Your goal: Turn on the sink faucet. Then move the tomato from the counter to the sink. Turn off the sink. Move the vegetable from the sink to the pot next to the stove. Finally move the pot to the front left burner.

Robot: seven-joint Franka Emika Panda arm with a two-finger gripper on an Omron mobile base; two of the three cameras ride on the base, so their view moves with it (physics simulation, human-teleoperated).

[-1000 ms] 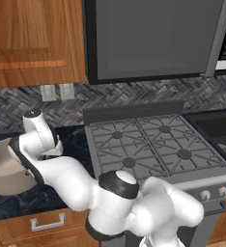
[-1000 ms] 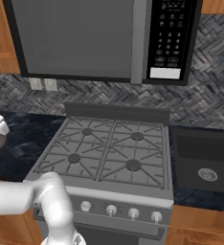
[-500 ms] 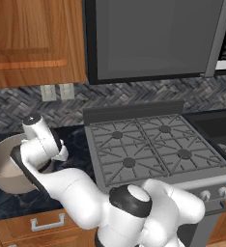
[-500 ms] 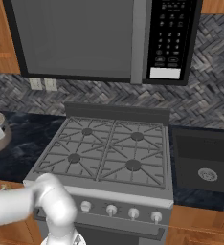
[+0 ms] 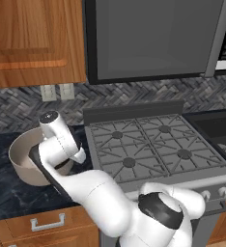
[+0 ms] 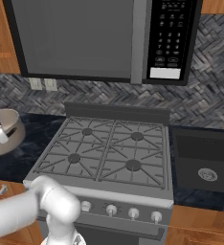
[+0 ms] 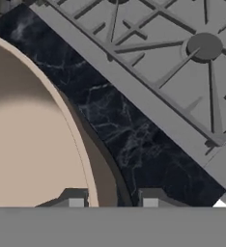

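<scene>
Left base view: pot [image 5: 25, 161] raised just off the dark counter [image 5: 8, 195], left of the stove [image 5: 153, 149], tilted slightly, with the arm's hand bent over its near-right rim. Beige, wide and shallow, pale inside; contents hidden by the hand, so tomato not confirmable here. Gripper [image 5: 69, 161] at the rim, fingertips hidden behind the wrist. Front left burner [image 5: 129, 163] bare, close to the pot's right.

Right base view: pot [image 6: 6, 134] at the far left edge, beside the stove [image 6: 109, 153]. Sink [image 6: 205, 165] to the right of the stove, no water visibly running, no tomato visible in the basin. Judged from that: faucet and tomato steps probably finished, final step in hand, namely carrying the pot over to the front left burner [image 6: 74, 158]. Left to do: crossing the short strip of counter, setting down on the grate, letting go.

Hand view: pot [image 7: 33, 144] rim curving up between the two dark fingertips, one finger [image 7: 75, 198] inside the wall, the other outside over the counter [image 7: 134, 140]. Jaws set well apart across the rim and outer wall, gripping the pot. Stove grate [image 7: 173, 62] diagonal across the upper right, well clear of the rim.
</scene>
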